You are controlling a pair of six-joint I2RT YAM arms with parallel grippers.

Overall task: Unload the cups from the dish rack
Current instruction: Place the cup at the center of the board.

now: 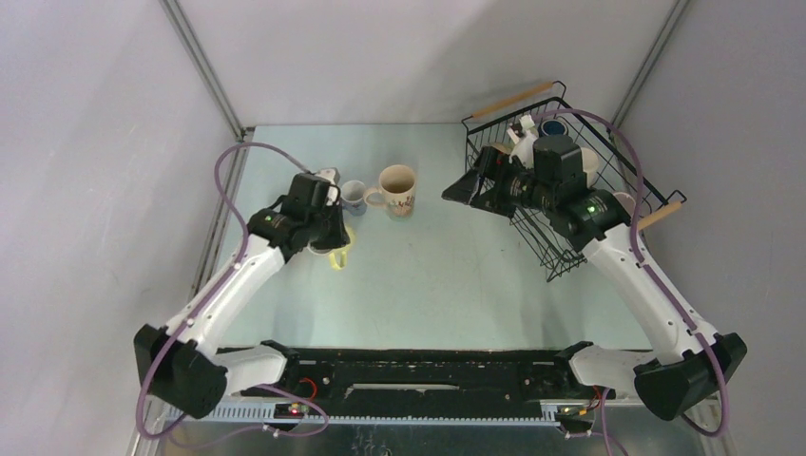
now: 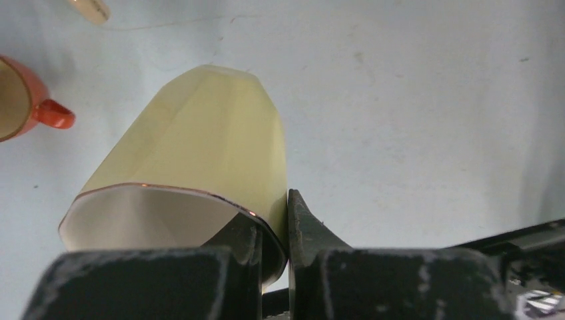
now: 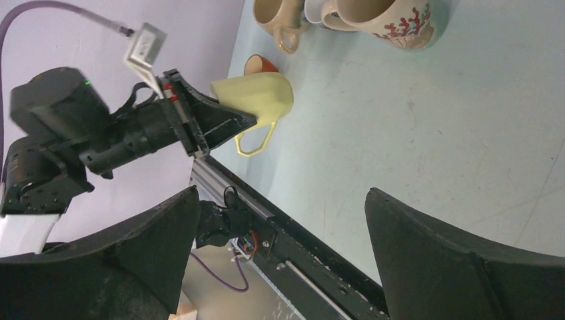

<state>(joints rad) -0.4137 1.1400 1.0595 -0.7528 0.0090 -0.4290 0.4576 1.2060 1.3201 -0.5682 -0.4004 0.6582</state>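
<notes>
Left pincer tight on yellow cup rim; right pincer wide apart, both arms angled inward.

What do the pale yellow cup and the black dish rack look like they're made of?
The yellow cup looks like glazed ceramic: smooth faceted walls, soft sheen, thin dark rim line. The dish rack looks like black coated metal wire, thin rods in a grid; its bar handles look like light unpainted wood.

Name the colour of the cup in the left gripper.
Pale yellow cup, clearest in left wrist view.
</notes>
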